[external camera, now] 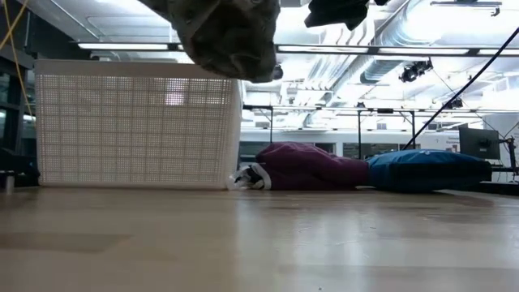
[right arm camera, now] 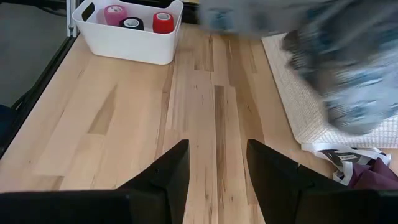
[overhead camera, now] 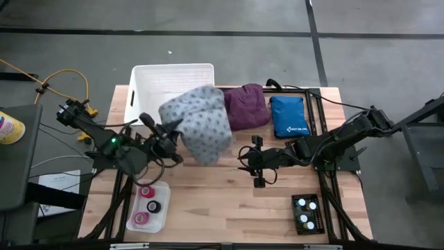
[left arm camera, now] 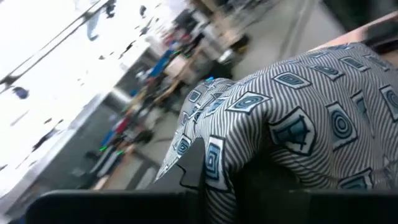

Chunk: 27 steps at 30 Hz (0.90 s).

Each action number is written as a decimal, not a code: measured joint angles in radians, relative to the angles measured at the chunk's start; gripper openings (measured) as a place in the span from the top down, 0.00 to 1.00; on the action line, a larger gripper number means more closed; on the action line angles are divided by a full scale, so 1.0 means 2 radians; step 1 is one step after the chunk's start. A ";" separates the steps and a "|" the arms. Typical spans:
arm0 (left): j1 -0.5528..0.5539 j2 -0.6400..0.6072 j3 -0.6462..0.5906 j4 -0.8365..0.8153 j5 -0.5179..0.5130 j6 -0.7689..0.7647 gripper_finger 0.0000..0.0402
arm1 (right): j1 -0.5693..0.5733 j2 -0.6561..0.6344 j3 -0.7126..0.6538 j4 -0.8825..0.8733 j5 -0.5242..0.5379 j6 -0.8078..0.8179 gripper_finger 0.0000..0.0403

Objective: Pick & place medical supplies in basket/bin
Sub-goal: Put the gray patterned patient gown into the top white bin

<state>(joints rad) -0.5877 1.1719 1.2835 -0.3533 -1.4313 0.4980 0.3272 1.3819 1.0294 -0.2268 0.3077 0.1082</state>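
Grey dotted cloth garment (overhead camera: pixel 198 123) hangs bunched in the air, pinched by the left gripper (overhead camera: pixel 168 141), whose fingers are closed on its fabric; it is held high, probably so it clears the wall of the tall white slotted plastic basket (overhead camera: pixel 149 80) just behind it. Part of the cloth overlaps the basket's near corner from above. Purple cloth garment (overhead camera: pixel 245 105) lies on the wooden table (overhead camera: pixel 222 201) beside the basket, touching a blue zipped pouch (overhead camera: pixel 288 115). Right gripper (overhead camera: pixel 258 167) waits over bare table, fingers apart, holding nothing. Small white tray of tape rolls (overhead camera: pixel 149 206) sits at the near edge.
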 joint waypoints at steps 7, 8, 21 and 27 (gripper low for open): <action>0.027 -0.006 0.000 0.011 -0.069 -0.006 0.92 | 0.000 0.000 0.000 0.000 0.000 0.000 0.63; 0.033 -0.008 -0.001 0.011 -0.069 -0.016 0.92 | 0.000 0.000 0.000 0.000 0.000 0.000 0.63; 0.194 -0.043 -0.001 0.011 -0.071 -0.015 0.92 | 0.000 0.000 0.000 0.001 0.000 0.000 0.63; 0.267 -0.053 -0.001 0.009 -0.064 -0.007 0.92 | 0.000 0.000 0.000 0.002 0.000 0.000 0.63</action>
<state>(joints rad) -0.0538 1.0653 1.2823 -0.3355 -1.5590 0.4831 0.3275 1.3819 1.0294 -0.2234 0.3077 0.1085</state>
